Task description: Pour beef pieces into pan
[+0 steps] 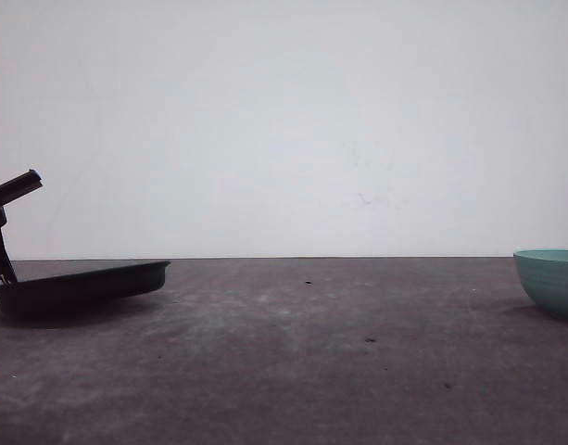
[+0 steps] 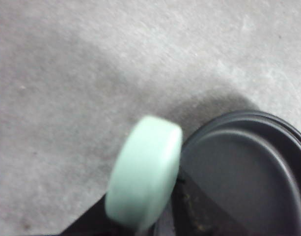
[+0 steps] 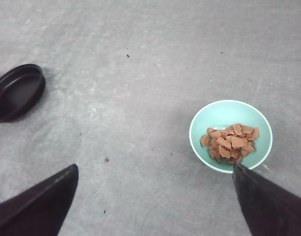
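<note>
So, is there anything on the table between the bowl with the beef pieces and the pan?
Nothing visible: between the bowl and the pan lies bare table with a few tiny dark specks.

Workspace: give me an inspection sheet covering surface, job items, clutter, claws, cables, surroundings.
Surface: grey table, scuffed, with a few dark specks.
Pan: black pan at the far left, tilted with its inner edge raised; its mint handle sits close to the left wrist camera. It looks empty.
Beef pieces: brown beef pieces piled in the teal bowl, at the table's right edge.
Clutter: nothing seen.
Claws: right claw open, fingers spread above the table near the bowl; left claw at the pan's handle, grip hidden.
Cables: nothing seen.
Surroundings: plain white wall.
</note>
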{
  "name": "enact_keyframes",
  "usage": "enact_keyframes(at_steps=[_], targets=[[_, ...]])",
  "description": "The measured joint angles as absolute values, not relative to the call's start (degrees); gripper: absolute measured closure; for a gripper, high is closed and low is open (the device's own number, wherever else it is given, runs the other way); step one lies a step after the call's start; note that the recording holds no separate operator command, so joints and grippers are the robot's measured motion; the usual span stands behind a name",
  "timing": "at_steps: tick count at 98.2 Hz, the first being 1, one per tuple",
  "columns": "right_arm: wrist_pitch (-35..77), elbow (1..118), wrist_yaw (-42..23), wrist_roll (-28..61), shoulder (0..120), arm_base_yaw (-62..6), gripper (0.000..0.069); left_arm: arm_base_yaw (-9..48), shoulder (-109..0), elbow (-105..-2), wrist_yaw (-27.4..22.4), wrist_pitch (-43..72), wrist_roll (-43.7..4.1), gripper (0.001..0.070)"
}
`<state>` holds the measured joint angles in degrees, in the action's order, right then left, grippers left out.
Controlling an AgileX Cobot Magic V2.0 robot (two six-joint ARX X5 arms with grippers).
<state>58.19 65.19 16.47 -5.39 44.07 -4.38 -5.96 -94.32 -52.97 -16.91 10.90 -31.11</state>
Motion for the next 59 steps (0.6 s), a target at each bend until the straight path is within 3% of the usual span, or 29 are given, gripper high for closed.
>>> enact_keyframes(at_steps=[19, 37, 59], targets=[[58.17, 65.19, 15.97, -5.37, 44.07, -4.38, 0.0067, -5.56, -89.58, -52.27, -18.02, 12.43, -31.09, 0.0645], [55.75, 62.65, 11.38, -5.10, 44.66, -3.92, 0.0067, -5.32, -80.88, -52.29, -18.41, 15.73, -31.86, 0.0648], [47.22, 53.17, 10.55, -6.44, 48.38, 1.34, 0.0068, -1.89, -75.24, -52.29, -18.90, 24.95, -32.23, 0.0648]])
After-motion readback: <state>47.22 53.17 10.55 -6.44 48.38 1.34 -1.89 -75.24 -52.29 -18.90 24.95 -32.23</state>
